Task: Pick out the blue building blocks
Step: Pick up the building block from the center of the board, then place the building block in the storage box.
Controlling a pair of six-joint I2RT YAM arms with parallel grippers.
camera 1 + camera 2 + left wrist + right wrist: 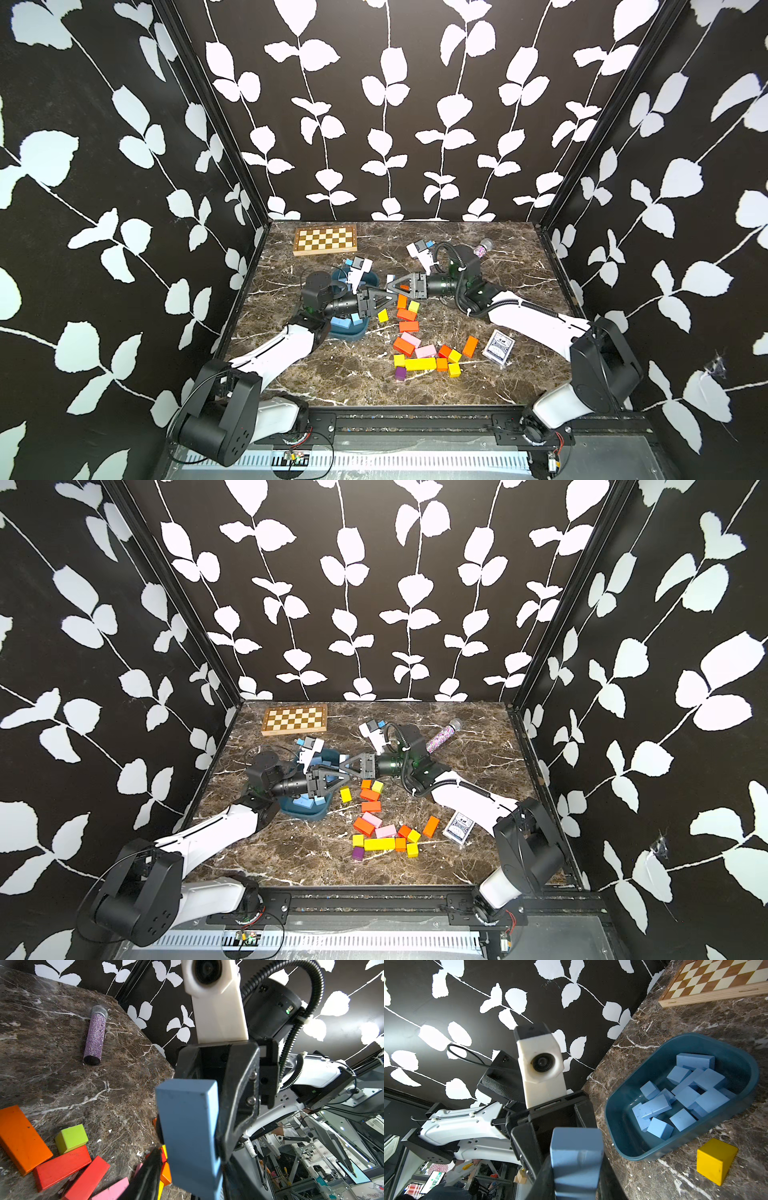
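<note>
Lots of light blue blocks (683, 1093), cubes and short bricks, lie in a heap inside the dark teal tray (618, 1126). One more blue brick (187, 1126) is up in the air just beside the tray, above some orange blocks. It is smooth and plain, with a few tiny dark specks.

The brown marble surface (332, 382) has black walls with white leaves on three sides. The tray sits left of the middle. The near part of the surface is bare. So is the strip at the back between the chessboard (325, 240) and the sparkly microphone (442, 735). Orange, yellow, pink and purple blocks (419, 353) lie in the middle. A pack of cards (498, 345) lies to their right. One yellow cube (714, 1160) sits just beside the tray.

The left arm (274, 353) and the right arm (536, 322) reach in from the near corners. Their ends lie almost flat and point at each other, tip to tip. The left arm passes over the tray. The right jaws pinch the blue brick. The left jaws are right at the brick too, but I cannot tell if they squeeze it or stand apart.
</note>
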